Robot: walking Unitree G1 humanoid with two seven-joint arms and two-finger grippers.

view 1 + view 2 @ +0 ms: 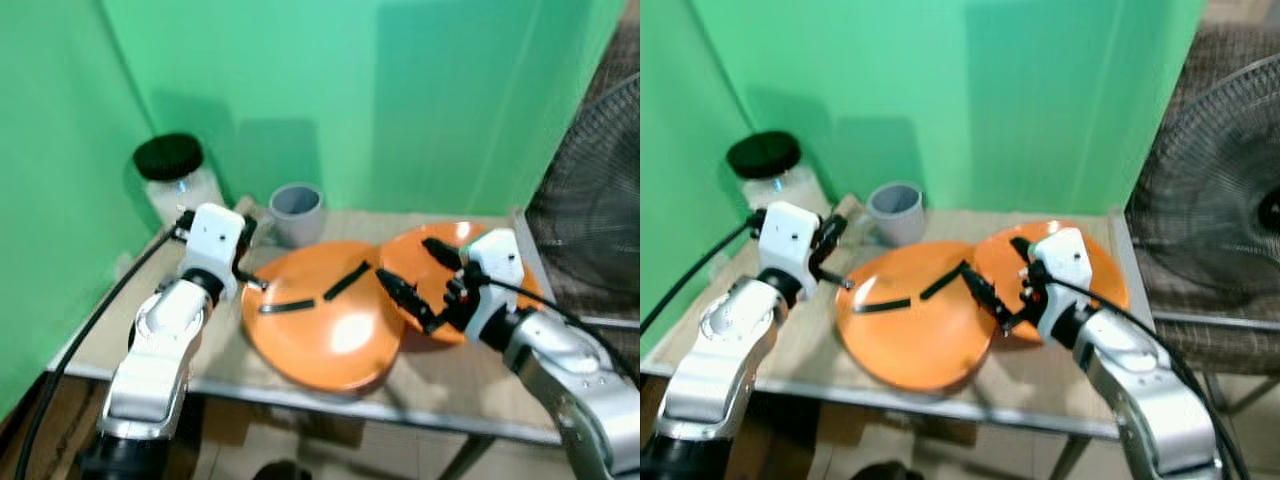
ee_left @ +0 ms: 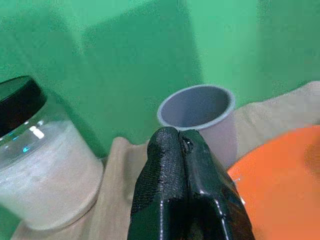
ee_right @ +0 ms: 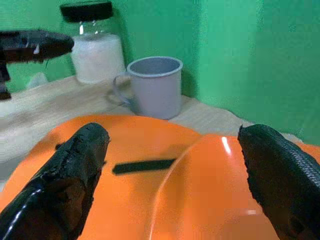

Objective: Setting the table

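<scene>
Plates: 2 orange; right plate (image 1: 470, 262) overlaps big plate (image 1: 320, 320) on bench (image 1: 90, 345).
Right claw (image 1: 418, 282): spread wide, straddling right plate's rim.
Left claw (image 2: 186, 200): closed, empty, near cup (image 2: 200, 115).
Tip: pinch rim squarely; lift before sliding.

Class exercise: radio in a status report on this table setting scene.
Left gripper shut, near grey cup. Right gripper open around right orange plate, which overlaps left plate. Jar behind.

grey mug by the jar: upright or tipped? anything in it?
Upright: the grey mug stands on the table with its round mouth facing up. What shows of its inside looks empty; the bottom is hidden, so cannot tell for certain.
</scene>
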